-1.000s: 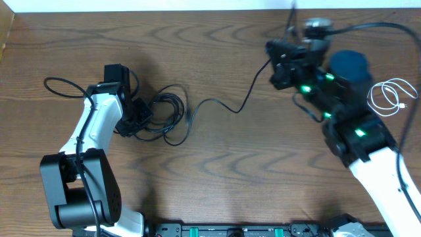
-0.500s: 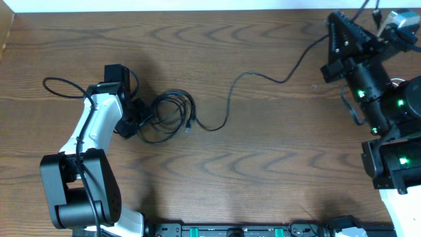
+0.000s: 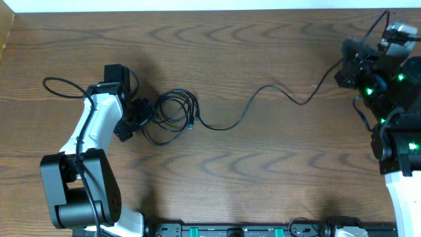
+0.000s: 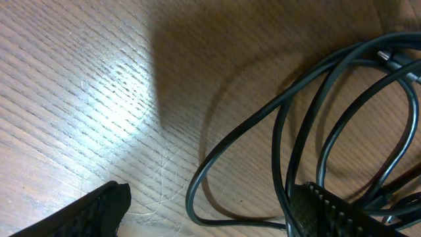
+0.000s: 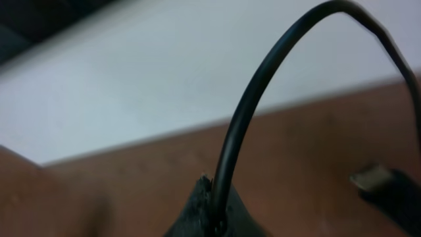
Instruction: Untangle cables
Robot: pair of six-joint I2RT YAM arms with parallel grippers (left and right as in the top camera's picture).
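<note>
Between the two hands, one black cable [image 3: 223, 129] runs left to right across the wooden surface [image 3: 217, 184].
Its long axis follows the surface's width in a slack S-curve, from the coil [image 3: 172, 115] just beside the left hand [image 3: 135, 117] to the right hand [image 3: 343, 64] at the far right edge. The right hand pinches the cord near its end, and a blurred metallic plug [image 5: 373, 178] shows beside it. The left hand, nearer the coil, is spread, with loops lying against one ribbed finger [image 4: 329, 212]. The cords are thin, round, smooth and glossy, and the wood is matte and grained. Pulling further right would likely free this strand only if the coil is held.
</note>
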